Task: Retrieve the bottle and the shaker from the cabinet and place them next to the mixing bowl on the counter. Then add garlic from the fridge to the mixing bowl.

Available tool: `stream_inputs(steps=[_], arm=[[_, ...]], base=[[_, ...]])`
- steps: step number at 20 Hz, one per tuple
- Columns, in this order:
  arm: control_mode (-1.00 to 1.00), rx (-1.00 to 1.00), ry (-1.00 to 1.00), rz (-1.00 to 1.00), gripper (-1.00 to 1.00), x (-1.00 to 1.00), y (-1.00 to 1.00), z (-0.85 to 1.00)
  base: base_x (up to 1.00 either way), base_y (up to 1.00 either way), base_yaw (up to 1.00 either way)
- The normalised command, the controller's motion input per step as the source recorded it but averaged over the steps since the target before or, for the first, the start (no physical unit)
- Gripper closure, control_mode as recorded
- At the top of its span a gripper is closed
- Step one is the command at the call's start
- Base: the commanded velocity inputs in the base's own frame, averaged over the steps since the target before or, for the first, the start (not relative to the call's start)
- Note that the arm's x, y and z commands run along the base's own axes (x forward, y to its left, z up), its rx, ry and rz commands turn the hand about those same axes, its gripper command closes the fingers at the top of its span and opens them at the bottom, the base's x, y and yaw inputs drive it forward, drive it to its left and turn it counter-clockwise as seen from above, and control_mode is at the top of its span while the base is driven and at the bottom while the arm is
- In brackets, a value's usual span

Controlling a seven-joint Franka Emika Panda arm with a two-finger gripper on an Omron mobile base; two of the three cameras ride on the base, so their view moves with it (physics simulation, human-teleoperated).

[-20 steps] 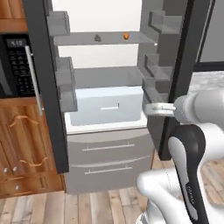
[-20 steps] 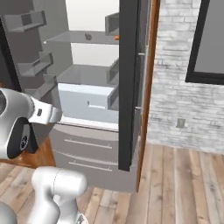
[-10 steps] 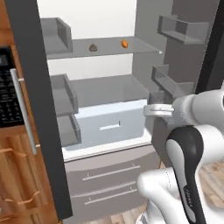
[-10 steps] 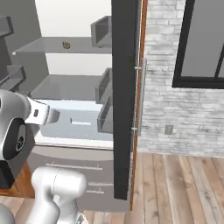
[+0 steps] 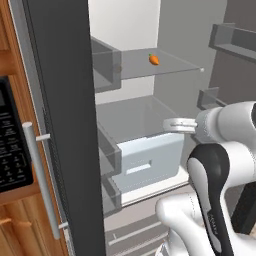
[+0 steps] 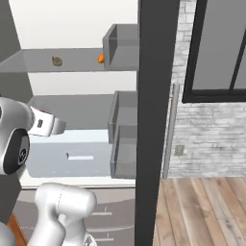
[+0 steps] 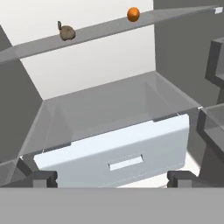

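Note:
The fridge stands open in front of me. The garlic (image 7: 66,32), a small brownish bulb, lies on the upper glass shelf (image 7: 105,27), and it appears in the right base view as well (image 6: 56,61). My gripper (image 7: 113,178) is open and holds nothing. It points at the drawer level, well below and short of the garlic. The bottle, the shaker and the mixing bowl are out of view.
A small orange item (image 7: 133,14) lies to the right of the garlic on the same shelf. A pale drawer (image 7: 118,153) sits below. Open doors with bins flank the opening, one at left (image 5: 65,125), one at right (image 6: 153,120). A microwave (image 5: 12,145) is at far left.
The base has driven closer to the fridge, so the whole picture shifted and the shelves and drawer loom larger. The gripper stayed open.

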Motion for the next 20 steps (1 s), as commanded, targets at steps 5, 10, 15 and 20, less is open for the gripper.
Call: stream_inputs(steps=[5,10,15,20], arm=[[1.0,0.0,0.0,0.0,-1.0,0.0,0.0,0.0],[1.0,0.0,0.0,0.0,-1.0,0.0,0.0,0.0],[1.0,0.0,0.0,0.0,-1.0,0.0,0.0,0.0],[1.0,0.0,0.0,0.0,-1.0,0.0,0.0,0.0]], base=[[0.29,0.0,-0.01],[0.0,-0.01,0.0],[-0.02,0.0,0.0],[-0.03,0.0,-0.02]])
